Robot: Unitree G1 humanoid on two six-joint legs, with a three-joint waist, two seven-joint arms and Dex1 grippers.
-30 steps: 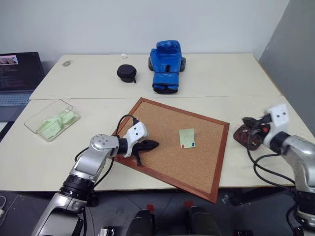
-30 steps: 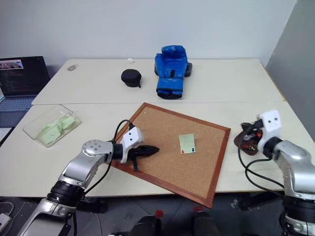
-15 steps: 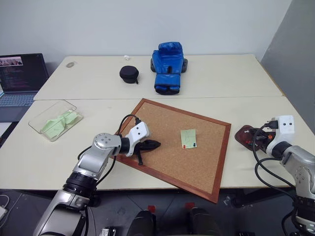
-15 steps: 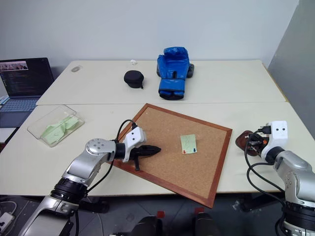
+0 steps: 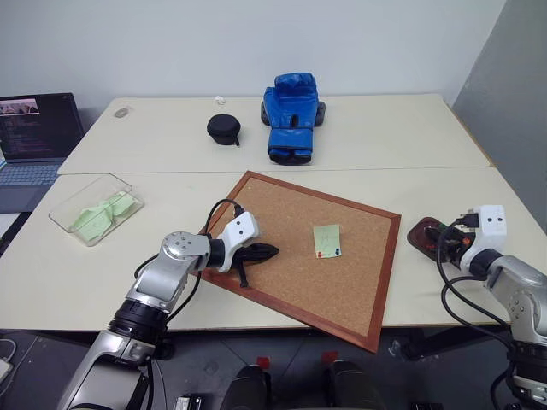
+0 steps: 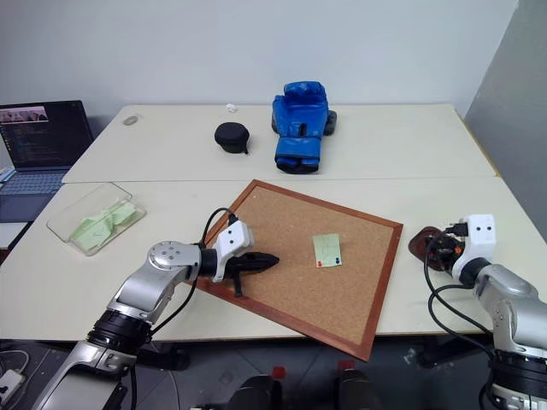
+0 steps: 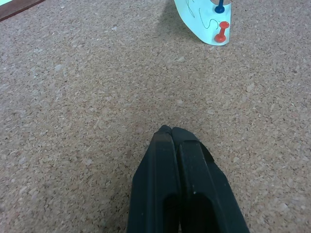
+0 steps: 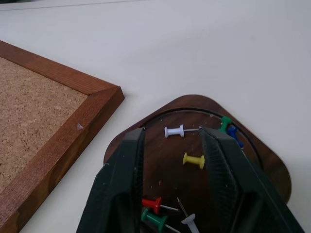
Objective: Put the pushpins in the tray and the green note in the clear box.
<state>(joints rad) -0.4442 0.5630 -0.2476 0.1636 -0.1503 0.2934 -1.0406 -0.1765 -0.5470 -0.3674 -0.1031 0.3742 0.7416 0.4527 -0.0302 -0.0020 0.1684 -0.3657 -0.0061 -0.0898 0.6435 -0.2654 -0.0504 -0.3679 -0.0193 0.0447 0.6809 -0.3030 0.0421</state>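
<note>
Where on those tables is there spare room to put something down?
Bare tabletop lies between the clear box and the corkboard, and right of the blue boxing glove. It is crowded at the tray, under the right end effector.

A cork board point(image 5: 308, 252) with a red-brown wooden frame lies turned at an angle on the near table point(image 5: 85, 273), its nearest corner jutting past the table's front edge. On the far table point(image 5: 385, 128), a blue boxing glove point(image 5: 291, 115) sits about midway along, cuff toward the seam between the 2 tables. A round black zip case point(image 5: 222, 128) lies just left of the glove. A small white thing point(image 5: 219, 99) rests near the far table's back edge, and a small greyish round thing point(image 5: 120, 111) near its back left corner. An open laptop point(image 5: 34, 137) stands beyond the tables' left edge, screen lit.
</note>
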